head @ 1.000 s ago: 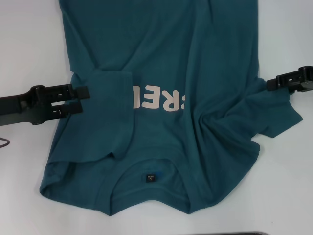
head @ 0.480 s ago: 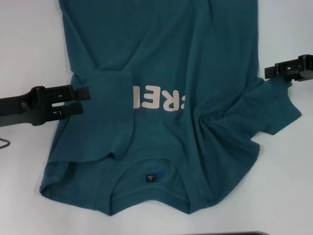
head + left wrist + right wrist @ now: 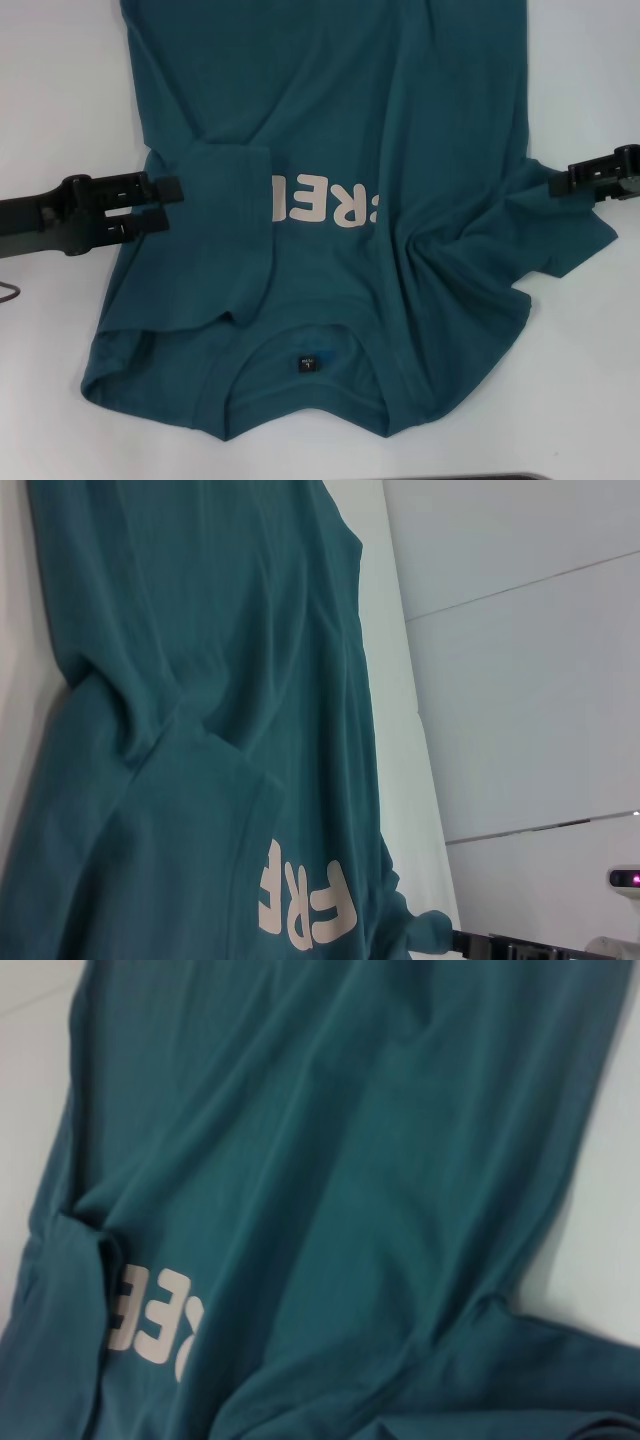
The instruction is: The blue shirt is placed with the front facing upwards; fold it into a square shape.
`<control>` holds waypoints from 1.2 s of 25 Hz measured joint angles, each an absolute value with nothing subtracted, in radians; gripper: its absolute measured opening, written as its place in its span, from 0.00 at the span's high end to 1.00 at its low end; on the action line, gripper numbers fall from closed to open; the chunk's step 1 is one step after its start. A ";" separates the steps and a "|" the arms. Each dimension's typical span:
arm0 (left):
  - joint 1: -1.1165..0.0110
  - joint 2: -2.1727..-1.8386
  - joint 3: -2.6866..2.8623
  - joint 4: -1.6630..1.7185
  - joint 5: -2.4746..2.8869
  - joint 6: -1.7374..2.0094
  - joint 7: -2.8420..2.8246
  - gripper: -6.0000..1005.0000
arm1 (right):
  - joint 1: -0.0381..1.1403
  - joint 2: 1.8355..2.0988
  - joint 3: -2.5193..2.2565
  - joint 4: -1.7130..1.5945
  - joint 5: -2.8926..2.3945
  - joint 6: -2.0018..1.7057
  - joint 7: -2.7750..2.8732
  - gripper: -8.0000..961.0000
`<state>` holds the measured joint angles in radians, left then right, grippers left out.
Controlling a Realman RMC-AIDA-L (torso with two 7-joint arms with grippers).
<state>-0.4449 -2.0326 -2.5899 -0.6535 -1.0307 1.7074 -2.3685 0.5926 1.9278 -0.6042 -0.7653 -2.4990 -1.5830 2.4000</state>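
The blue shirt (image 3: 330, 110) lies front up on the white table (image 3: 60, 90), collar and dark neck label (image 3: 307, 364) nearest me. Its left sleeve (image 3: 215, 240) is folded inward over the chest and hides part of the pale letters (image 3: 325, 205). The right sleeve (image 3: 560, 225) lies rumpled and spread outward. My left gripper (image 3: 172, 203) hovers open at the shirt's left edge beside the folded sleeve, holding nothing. My right gripper (image 3: 560, 183) sits at the shirt's right edge, just above the right sleeve. Both wrist views show the shirt (image 3: 200, 680) (image 3: 330, 1160) and its letters.
Bare white table surrounds the shirt on the left, on the right (image 3: 600, 380) and along the near side. A thin dark object (image 3: 8, 292) pokes in at the left edge. A dark strip (image 3: 480, 477) shows at the near edge.
My right gripper rose slightly, then dropped and drew back to the right, away from the shirt body. The left gripper and the shirt's folds have stayed where they were.
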 joint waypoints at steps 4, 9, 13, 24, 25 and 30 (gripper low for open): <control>-0.446 -2.033 -2.588 -0.653 -1.031 1.707 -2.368 0.31 | 0.593 1.936 -0.604 -0.764 -2.505 -1.574 2.397 0.23; -0.446 -2.033 -2.588 -0.653 -1.031 1.707 -2.368 0.31 | 0.594 1.950 -0.598 -0.763 -2.501 -1.545 2.397 0.25; -0.445 -2.033 -2.591 -0.654 -1.031 1.710 -2.368 0.31 | 0.597 1.955 -0.605 -0.762 -2.501 -1.543 2.391 0.27; -0.436 -2.031 -2.593 -0.653 -1.032 1.707 -2.368 0.31 | 0.587 1.942 -0.608 -0.765 -2.510 -1.564 2.414 0.73; -0.435 -2.031 -2.594 -0.653 -1.032 1.707 -2.368 0.31 | 0.586 1.942 -0.608 -0.766 -2.513 -1.567 2.415 0.78; -0.435 -2.031 -2.594 -0.653 -1.033 1.712 -2.369 0.31 | 0.590 1.936 -0.603 -0.798 -2.559 -1.630 2.419 0.96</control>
